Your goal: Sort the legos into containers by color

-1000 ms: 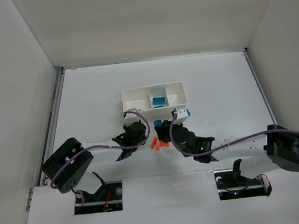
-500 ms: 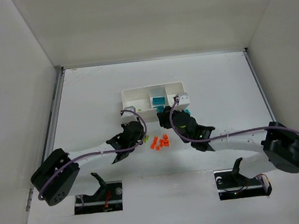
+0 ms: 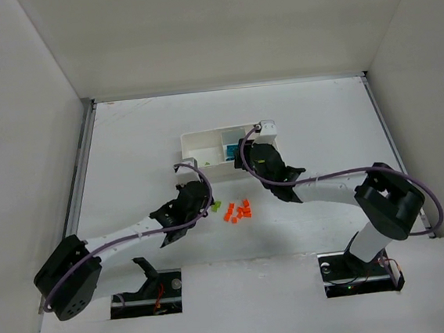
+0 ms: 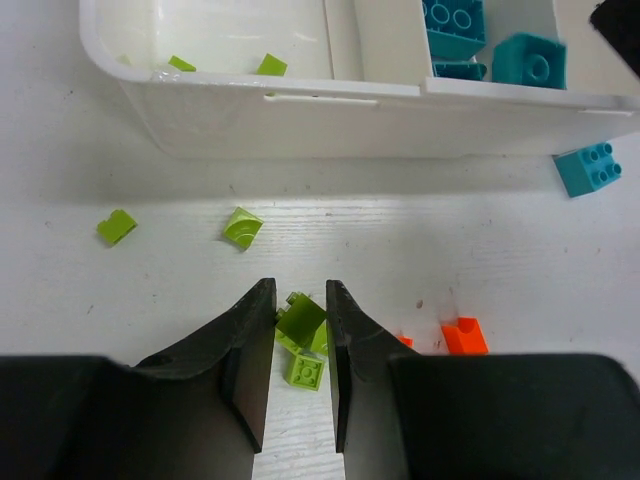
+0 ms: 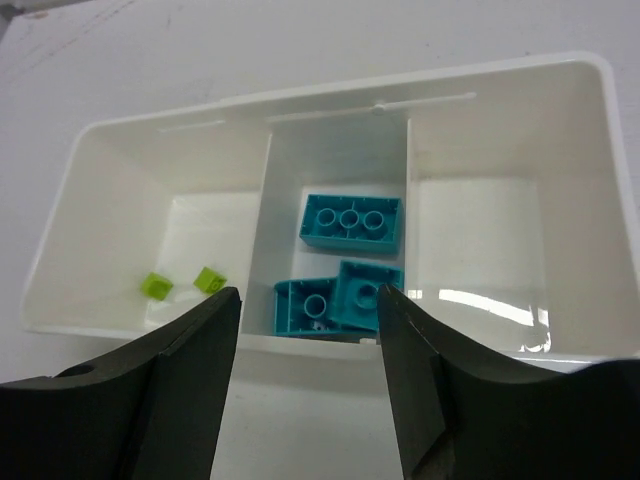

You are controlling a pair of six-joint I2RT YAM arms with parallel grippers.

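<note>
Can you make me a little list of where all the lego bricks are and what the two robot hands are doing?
left hand: shut on a held lime brick, low over the table
right hand: open, holding nothing, over the tray
tray, left part: two lime bricks
tray, middle part: teal bricks
tray, right part: nothing in it
on the table: orange bricks, loose lime bricks, one teal brick
</note>
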